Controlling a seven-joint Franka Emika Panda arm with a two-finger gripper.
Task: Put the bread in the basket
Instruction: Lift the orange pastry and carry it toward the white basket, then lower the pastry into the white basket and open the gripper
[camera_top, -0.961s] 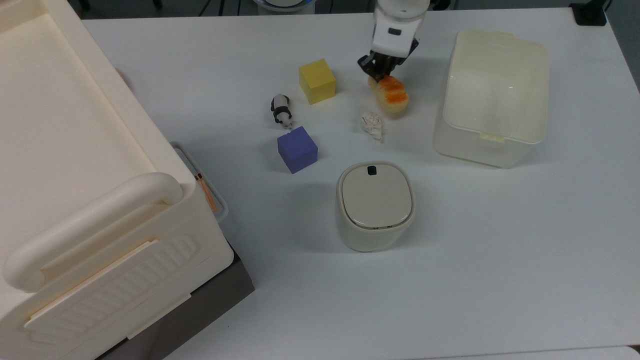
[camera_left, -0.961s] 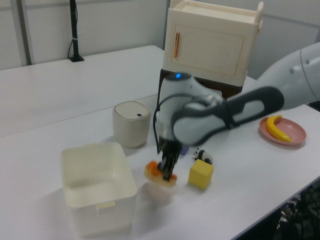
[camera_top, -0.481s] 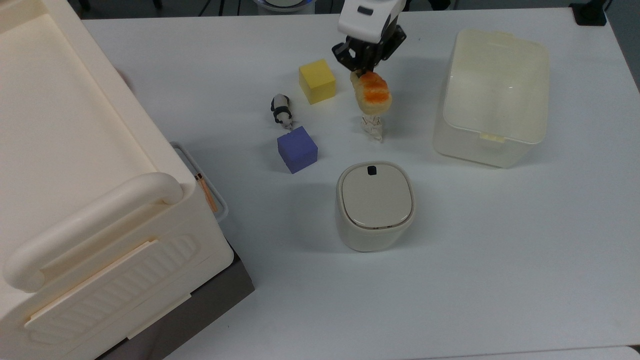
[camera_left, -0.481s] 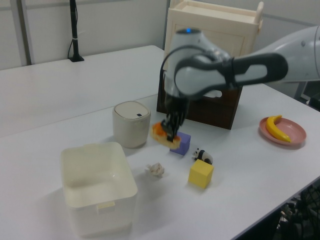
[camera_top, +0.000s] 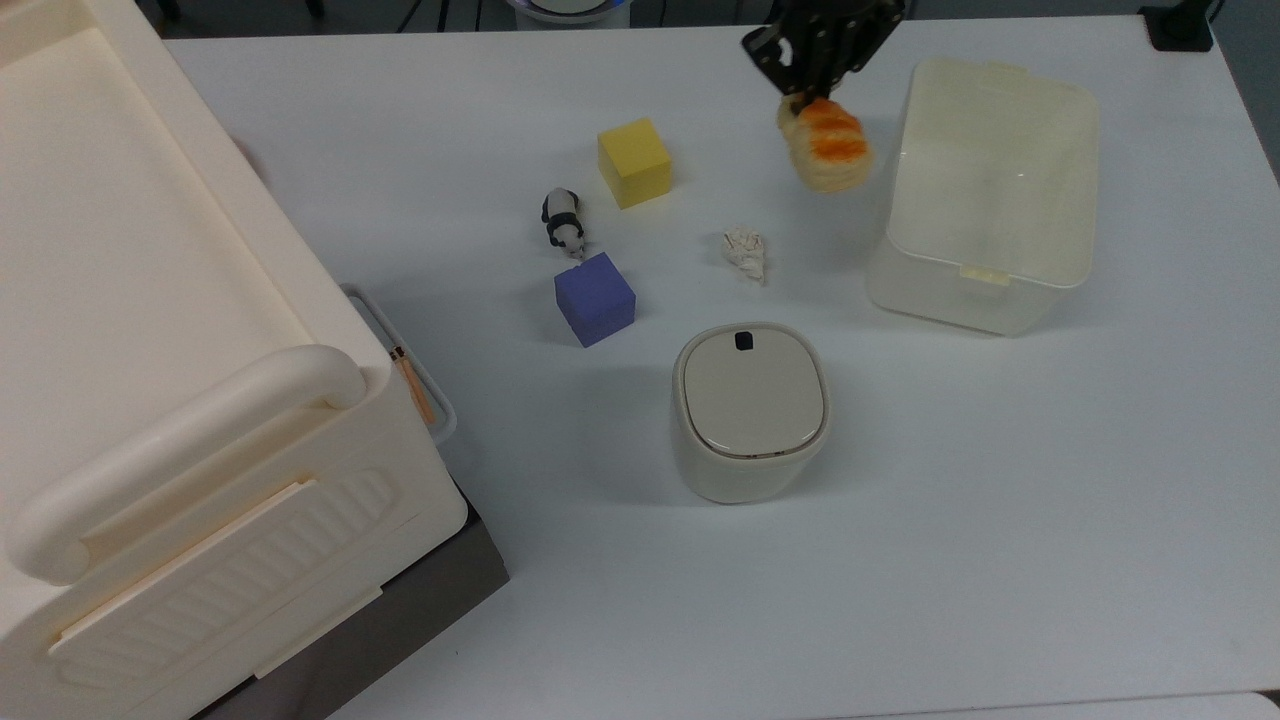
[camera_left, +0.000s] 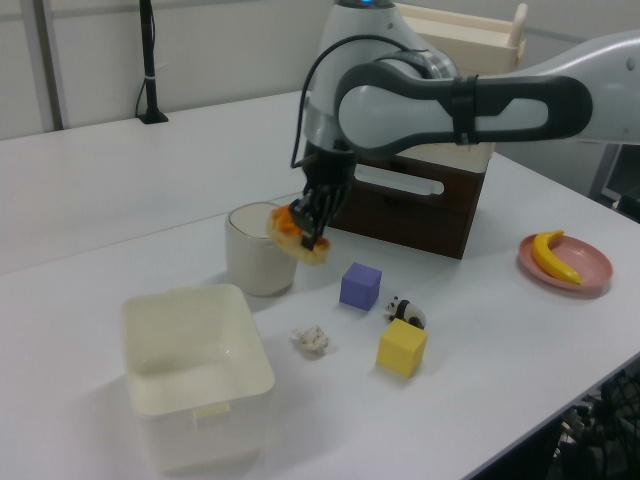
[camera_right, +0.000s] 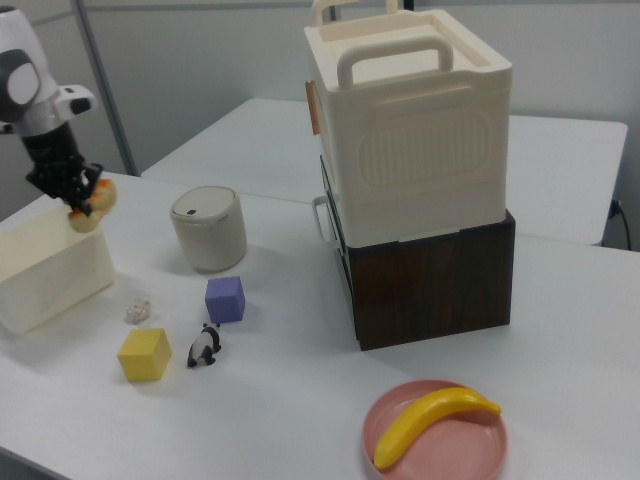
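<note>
The robot's black two-finger gripper (camera_top: 803, 88) was clamped on one end of the small toy bread with pale yellow sides and a bumpy orange-brown top (camera_top: 827, 150), and the loaf hung up in the air, off the white table (camera_top: 1000, 520). In the top view the bread was just beside the left wall of the cream-white see-through plastic basket with rounded corners (camera_top: 1040, 262), not yet over the opening. In the left view it hung in front of the rounded-square lidded bin (camera_left: 262, 262). To do this step well, I think the arm should carry the bread sideways until it is right over the middle of the basket. It should stay high enough to clear the rim and let go only then. The loaf was held by one end and stuck out to the side. So it might bump the wall, or tip and fall out, if the arm went low too soon. A slow move seems safer, because the hold looked small. The crumpled white paper wad (camera_top: 746, 251), the yellow cube (camera_top: 634, 162), the purple cube (camera_top: 594, 298) and the little toy panda (camera_top: 562, 220) lay well away from the path. Half a second before, the bread had hung lower, right above the paper wad and near the yellow cube. Since then it had gone higher and toward the top view's right, close to the basket. Nothing else on the table had moved.
</note>
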